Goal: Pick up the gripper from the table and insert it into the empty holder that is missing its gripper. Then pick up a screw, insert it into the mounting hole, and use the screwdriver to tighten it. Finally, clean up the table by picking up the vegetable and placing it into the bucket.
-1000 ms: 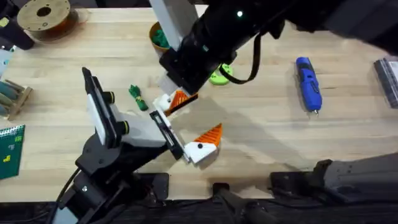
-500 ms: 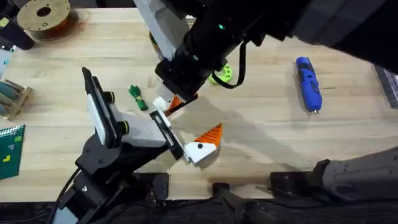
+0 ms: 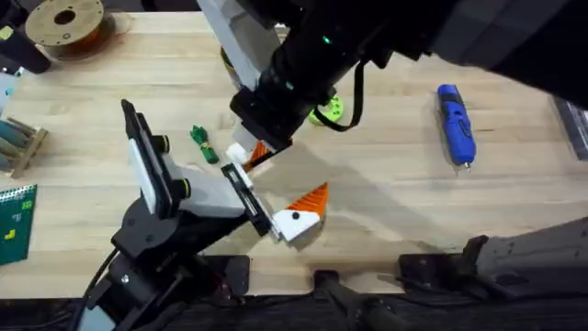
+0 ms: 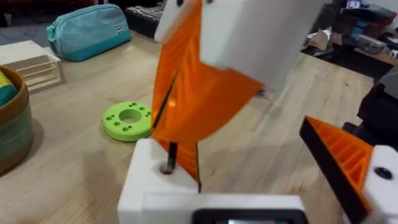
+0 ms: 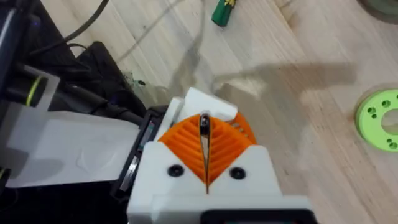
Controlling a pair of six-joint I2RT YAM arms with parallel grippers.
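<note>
The right gripper (image 5: 206, 163) pinches a small dark screw between closed pads, its tip just below in the white holder (image 4: 163, 180); any tilt could jam or drop it; the left gripper (image 3: 276, 198) sits spread open, bracing.

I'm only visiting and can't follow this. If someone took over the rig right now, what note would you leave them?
Right gripper: shut on a small dark screw, held at the holder on the left arm.
Left gripper: open.
Screwdriver lies at the table's right; vegetable lies beside the left arm; bucket stands at the far side.
Done: screw picked up.
Left: seat and tighten the screw, put the vegetable in the bucket.
</note>
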